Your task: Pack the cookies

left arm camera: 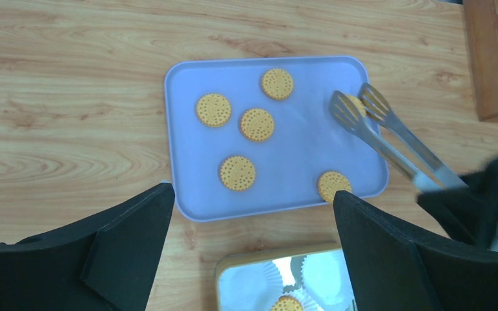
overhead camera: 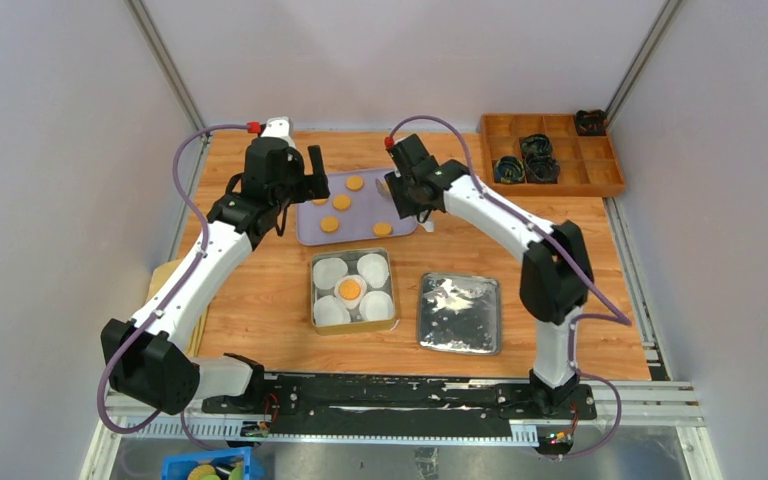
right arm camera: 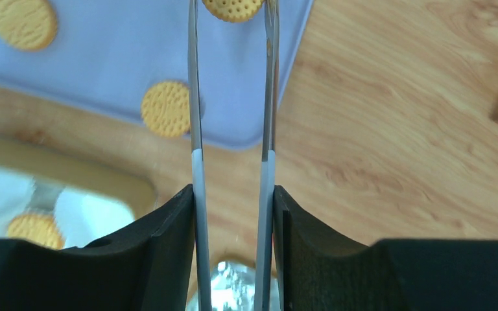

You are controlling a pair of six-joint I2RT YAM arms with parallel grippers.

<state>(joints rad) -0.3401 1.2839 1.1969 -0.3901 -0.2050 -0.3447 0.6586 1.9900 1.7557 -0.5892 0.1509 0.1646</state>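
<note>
Right gripper [right arm camera: 233, 201] fills the near edge of its wrist view, its fingers pressed in on the two metal arms of the tongs [right arm camera: 196, 129], pinching them. The tong tips stand on either side of one cookie [right arm camera: 232, 8] at the far right of the lavender tray [left arm camera: 298, 162]; whether the tips touch it cannot be told. Cookies [left arm camera: 257, 124]: six on the tray counting that one, all flat and apart from one another, one of them at the near right edge. A seventh lies in the gold-rimmed tin [overhead camera: 312, 292], just near of the tray. The tin holds five white paper liners [overhead camera: 329, 270], four in the corners and one in the middle, and the cookie sits in the middle liner. The tin's silver lid [overhead camera: 458, 312] lies flat on the wooden table [overhead camera: 260, 300], just right of the tin. Left gripper [left arm camera: 249, 192] hangs over the tray's near left edge, its claw spread wide with nothing between the fingers. At the far right corner a wooden compartment box [overhead camera: 550, 187] holds dark coiled items in three of its cells.
</note>
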